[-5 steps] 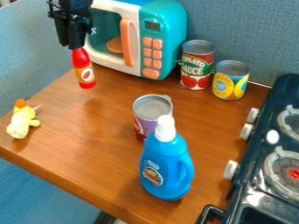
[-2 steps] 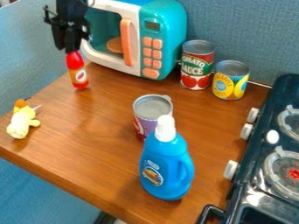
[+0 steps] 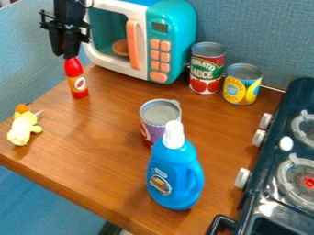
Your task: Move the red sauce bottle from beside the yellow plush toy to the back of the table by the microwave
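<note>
One red bottle (image 3: 76, 79) with an orange-and-white label is grasped at its narrow top by the black gripper (image 3: 70, 56), whose fingers are closed on it. The bottle is at the upper left of the brown tabletop (image 3: 98, 151), nearly upright with its top leaning slightly left; whether its base touches the wood, I cannot tell. Just to its right stands a teal-and-white toy microwave (image 3: 174, 25) with a salmon handle and buttons. Nearer the camera, on the left, is a small yellow plush toy (image 3: 22, 129) with an orange top. Right of the microwave, a red can (image 3: 206, 71) with a green band stands beside a shorter yellow can (image 3: 241, 88). Around the middle is a purple-and-red can (image 3: 153, 131), partly hidden by a blue bottle (image 3: 176, 176) with a white cap. A dark toy stove (image 3: 270, 158) with white knobs lies along the right
</note>
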Tool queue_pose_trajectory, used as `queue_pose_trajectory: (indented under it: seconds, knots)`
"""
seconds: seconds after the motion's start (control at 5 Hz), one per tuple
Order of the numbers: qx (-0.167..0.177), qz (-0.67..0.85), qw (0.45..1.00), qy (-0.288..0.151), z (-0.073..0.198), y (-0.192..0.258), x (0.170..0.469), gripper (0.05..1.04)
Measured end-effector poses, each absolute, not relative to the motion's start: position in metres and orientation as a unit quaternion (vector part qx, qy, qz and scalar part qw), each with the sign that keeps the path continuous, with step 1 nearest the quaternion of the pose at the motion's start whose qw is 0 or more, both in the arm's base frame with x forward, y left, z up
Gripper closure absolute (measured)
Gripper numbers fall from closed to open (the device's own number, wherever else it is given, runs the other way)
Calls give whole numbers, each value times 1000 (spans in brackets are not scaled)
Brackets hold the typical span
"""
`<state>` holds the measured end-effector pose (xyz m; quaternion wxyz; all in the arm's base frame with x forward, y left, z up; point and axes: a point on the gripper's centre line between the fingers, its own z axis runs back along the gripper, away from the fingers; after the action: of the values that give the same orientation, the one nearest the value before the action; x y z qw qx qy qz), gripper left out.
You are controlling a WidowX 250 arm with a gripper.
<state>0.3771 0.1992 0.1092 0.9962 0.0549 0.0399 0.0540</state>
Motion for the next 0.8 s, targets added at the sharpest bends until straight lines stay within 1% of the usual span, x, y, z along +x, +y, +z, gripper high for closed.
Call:
queue_pose_trajectory:
  seconds: [0.2, 0.4, 0.6, 0.8]
  knots:
    - [50, 61, 996, 49, 109, 198, 377, 678]
    - [38, 64, 996, 42, 105, 199, 376, 370]
    - [21, 60, 998, 28, 101, 194, 370, 106]
    - [32, 53, 998, -12, 127, 189, 364, 77]
